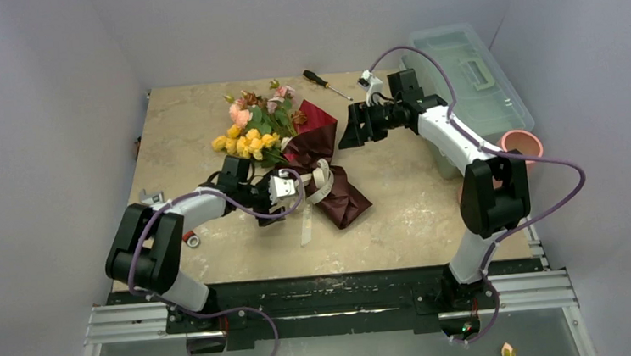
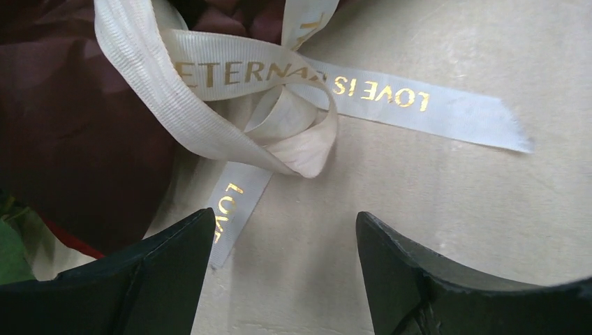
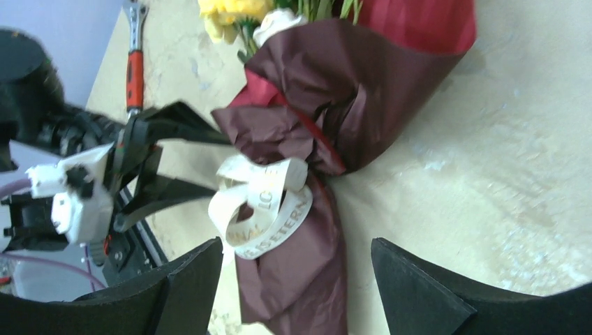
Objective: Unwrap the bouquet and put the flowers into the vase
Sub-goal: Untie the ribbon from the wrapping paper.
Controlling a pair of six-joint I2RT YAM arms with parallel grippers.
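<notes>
The bouquet (image 1: 310, 157) lies on its side mid-table, its dark red paper (image 3: 349, 84) tied with a cream ribbon (image 2: 244, 84) printed in gold. The flowers (image 1: 250, 125), pink, yellow and orange, stick out of the wrap toward the back left. My left gripper (image 1: 292, 188) is low beside the ribbon knot, open (image 2: 283, 223), with only a ribbon tail lying by its left finger. Open too, my right gripper (image 1: 346, 129) hovers to the right of the wrap (image 3: 297, 244) and holds nothing. The salmon-pink vase (image 1: 520, 143) stands at the table's right edge, partly hidden behind the right arm.
A clear greenish box with a handle (image 1: 470, 76) sits at the back right. A screwdriver (image 1: 326, 84) lies behind the bouquet. A red-handled wrench lies under the left arm.
</notes>
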